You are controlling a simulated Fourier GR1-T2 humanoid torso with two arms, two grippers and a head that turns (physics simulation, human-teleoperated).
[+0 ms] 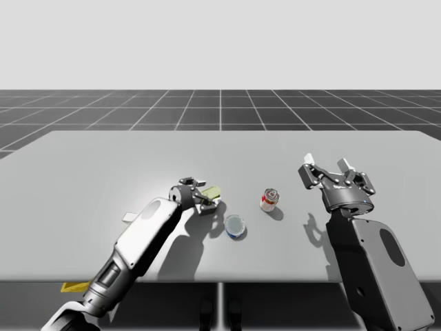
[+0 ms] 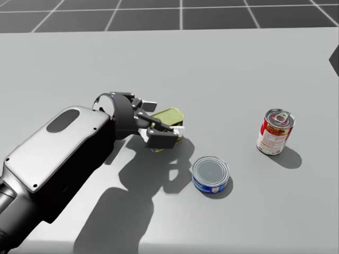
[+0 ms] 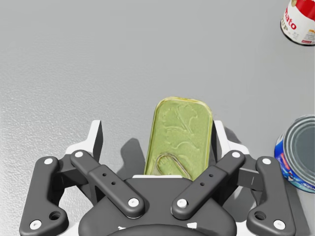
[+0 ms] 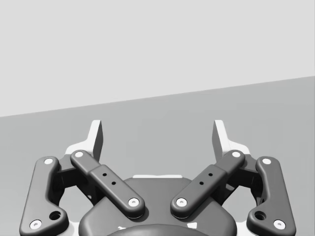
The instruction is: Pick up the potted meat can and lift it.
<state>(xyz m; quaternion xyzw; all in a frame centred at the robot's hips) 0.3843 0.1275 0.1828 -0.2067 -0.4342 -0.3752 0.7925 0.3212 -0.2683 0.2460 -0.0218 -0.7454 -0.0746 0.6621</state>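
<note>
Left claw (image 3: pixel 157 130) stands wide open, the green-topped oblong can (image 3: pixel 181 132) lying inside its span.

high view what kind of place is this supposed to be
Most likely a bare simulator test scene, not a real room: a plain grey table, a dark gridded floor running to a blank pale backdrop.

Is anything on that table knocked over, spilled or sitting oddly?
Nothing spilled or damaged. The green-topped can sits off-centre between my left gripper's open fingers, close to one. The red can and blue can stand upright.
</note>
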